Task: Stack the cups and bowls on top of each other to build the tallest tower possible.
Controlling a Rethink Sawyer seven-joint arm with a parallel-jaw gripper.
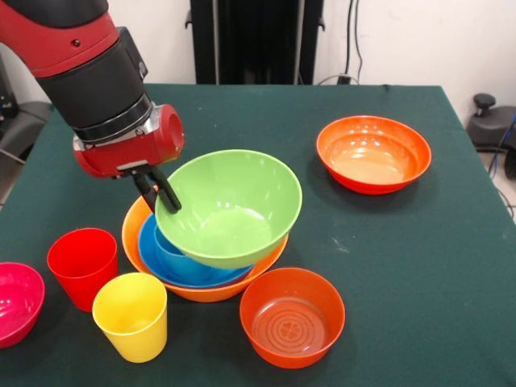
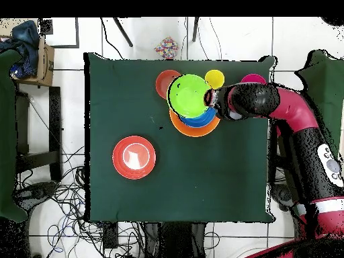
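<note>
My gripper point(image 1: 165, 197) is shut on the left rim of the lime green bowl point(image 1: 230, 205) and holds it tilted just above the pile. Beneath it the blue bowl point(image 1: 189, 266) sits inside the largest pale orange bowl point(image 1: 133, 234). A light blue piece point(image 1: 168, 246) lies in the blue bowl, mostly hidden. The red cup point(image 1: 82, 266) and yellow cup point(image 1: 131, 314) stand upright to the front left. In the overhead view the gripper point(image 2: 209, 99) meets the green bowl point(image 2: 188, 95) over the orange bowl point(image 2: 195, 129).
A magenta-pink bowl point(image 1: 14, 302) sits at the left edge. One red-orange bowl point(image 1: 292, 317) is in front of the pile, another point(image 1: 373, 153) at the back right. The arm's red and black body point(image 1: 97, 72) hangs over the table's left side.
</note>
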